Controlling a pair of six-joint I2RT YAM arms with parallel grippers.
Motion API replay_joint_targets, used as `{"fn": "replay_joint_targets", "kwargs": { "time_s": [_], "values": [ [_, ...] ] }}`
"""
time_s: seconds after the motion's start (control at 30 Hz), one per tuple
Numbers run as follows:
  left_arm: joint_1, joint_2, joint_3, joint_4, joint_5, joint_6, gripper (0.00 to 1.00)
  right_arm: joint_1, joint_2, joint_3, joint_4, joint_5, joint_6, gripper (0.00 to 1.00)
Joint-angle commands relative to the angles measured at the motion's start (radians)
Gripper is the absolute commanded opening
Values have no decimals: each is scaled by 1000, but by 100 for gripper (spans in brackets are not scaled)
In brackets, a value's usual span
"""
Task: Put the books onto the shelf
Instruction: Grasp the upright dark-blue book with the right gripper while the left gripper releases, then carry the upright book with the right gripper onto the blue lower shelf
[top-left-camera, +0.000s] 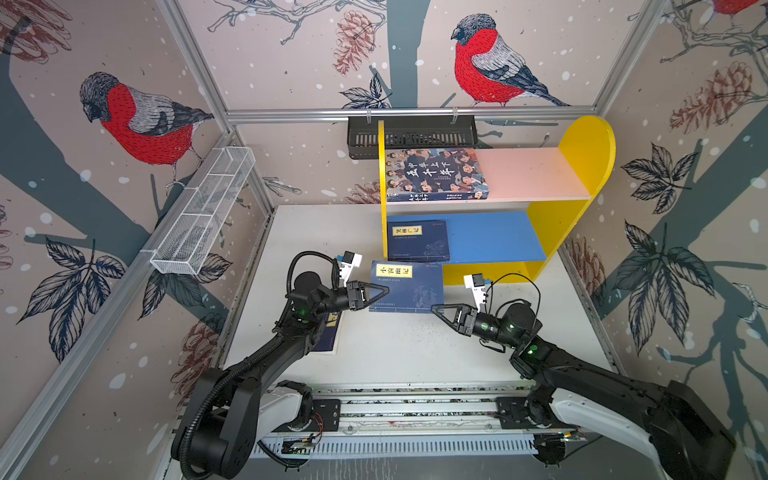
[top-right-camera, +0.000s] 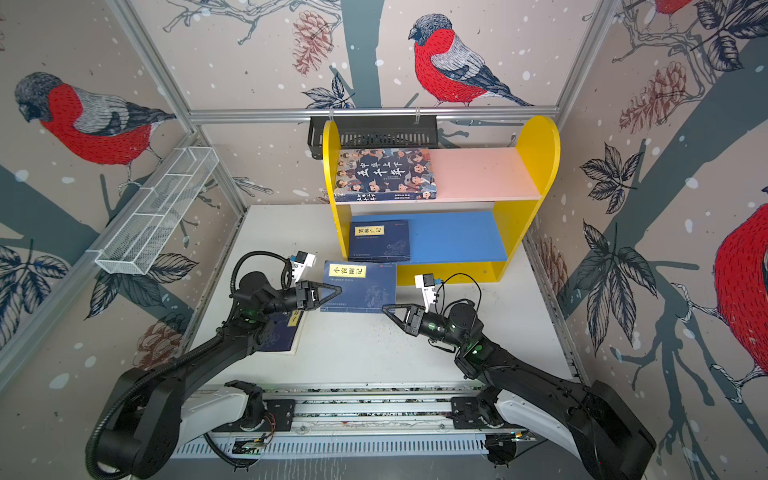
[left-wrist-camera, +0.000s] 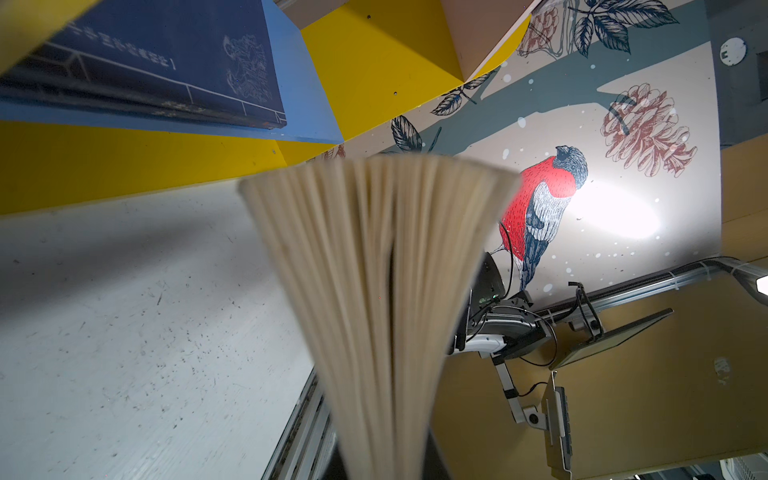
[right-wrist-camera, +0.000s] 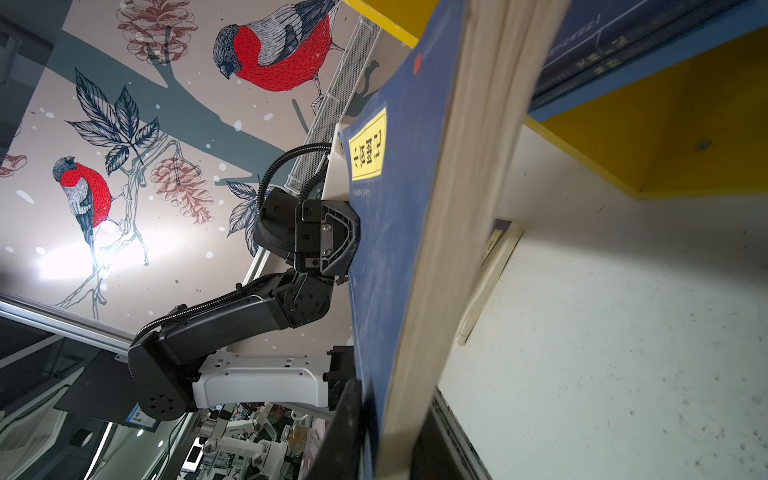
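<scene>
Though roomy — shelf (top-left-camera: 590, 145): cartoon book (top-left-camera: 434, 172), paperback (top-left-camera: 419, 241)

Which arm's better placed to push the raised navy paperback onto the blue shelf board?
Probably right: the right hand grips the navy paperback at its near corner, facing the blue shelf board; the left hand clamps its side edge.

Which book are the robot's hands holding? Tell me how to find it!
Find the yellow shelf. Just in front of its blue lower board is a navy book with a yellow label. Unlike its twin lying on that board, it is pinched between the left gripper and right gripper.
</scene>
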Motion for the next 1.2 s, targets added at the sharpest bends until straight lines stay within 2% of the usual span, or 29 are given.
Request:
{"fn": "replay_joint_targets", "kwargs": {
  "time_s": [0.0,0.17,0.2,0.23,0.27,0.3,0.33,0.4,0.43,0.57,0.63,0.73,0.87,1.17],
  "values": [
    [0,-4,-1,69,6,-8,0,3,17,20,85,-1,-1,13],
    [0,-8,-6,52,5,7,0,-7,30,25,83,20,-6,2],
    [1,-10,-5,40,5,16,4,-13,30,24,84,22,-6,2],
    [1,-12,-4,28,3,26,10,-17,28,23,84,23,-4,2],
    [1,-15,-2,12,0,39,21,-26,26,23,82,23,-4,1],
    [1,-16,0,-9,-4,55,37,-37,21,25,76,16,-4,1],
    [2,-18,3,-32,-10,71,49,-50,16,26,69,8,-4,1],
    [9,-24,13,-91,-23,119,63,-85,-6,35,25,-15,-11,1],
    [14,-27,19,-131,-31,150,66,-105,-18,41,-6,-24,-17,1],
    [29,-47,90,-413,-75,368,71,-208,-92,71,-148,-88,-54,1],
    [39,-55,115,-480,-84,429,72,-272,-122,97,-227,-126,-86,1],
    [47,-62,117,-478,-81,438,72,-379,-126,145,-316,-212,-134,1],
    [54,-69,118,-482,-75,446,72,-477,-58,215,-351,-309,-174,1],
    [60,-80,110,-487,-78,465,72,-518,181,382,-340,-398,-251,1]
  ]
}}
